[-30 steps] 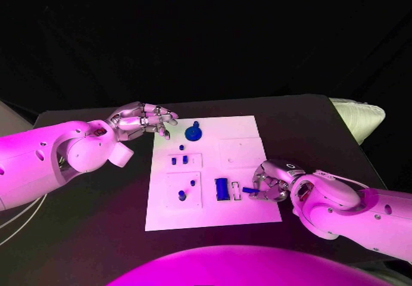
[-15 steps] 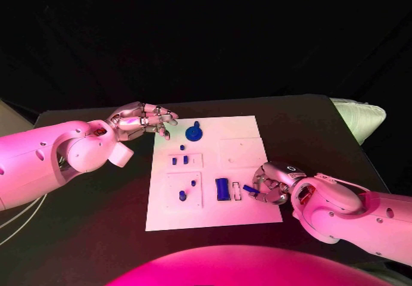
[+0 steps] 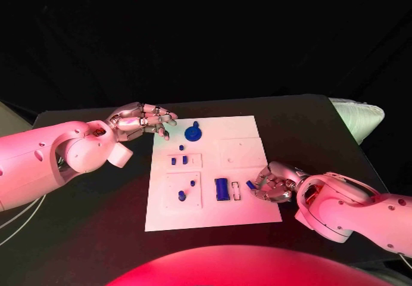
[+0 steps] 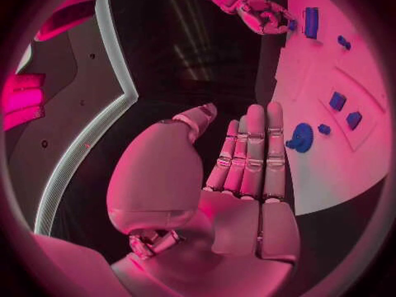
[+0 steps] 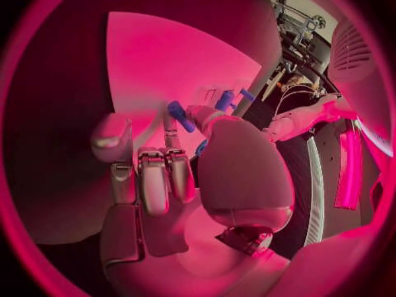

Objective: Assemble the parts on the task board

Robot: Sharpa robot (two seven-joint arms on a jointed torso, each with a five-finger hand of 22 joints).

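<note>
The white task board (image 3: 244, 134) lies mid-table. My right hand (image 3: 275, 182) hovers over its near right part and pinches a small blue peg (image 3: 250, 185), also seen as the peg (image 5: 179, 115) between thumb and finger of the right hand (image 5: 165, 171). Just left of it stand a blue block (image 3: 221, 189) and a narrow white slot (image 3: 236, 192). A round blue knob (image 3: 194, 133), a tiny blue piece (image 3: 181, 147), two small pegs (image 3: 178, 160) and two more pieces (image 3: 183, 194) sit on the board's left half. My left hand (image 3: 141, 121) hangs at the far left corner; its fingers (image 4: 247, 158) are straight and hold nothing.
A white padded object (image 3: 359, 116) lies at the table's right edge. The black table (image 3: 103, 202) runs round the board on all sides. The left wrist view also shows the board (image 4: 330, 171), the knob (image 4: 299, 137) and the right hand (image 4: 264, 13).
The right hand has drawn slightly toward the board's right edge, and the blue peg in it has tipped more upright. The left hand has stayed put.
</note>
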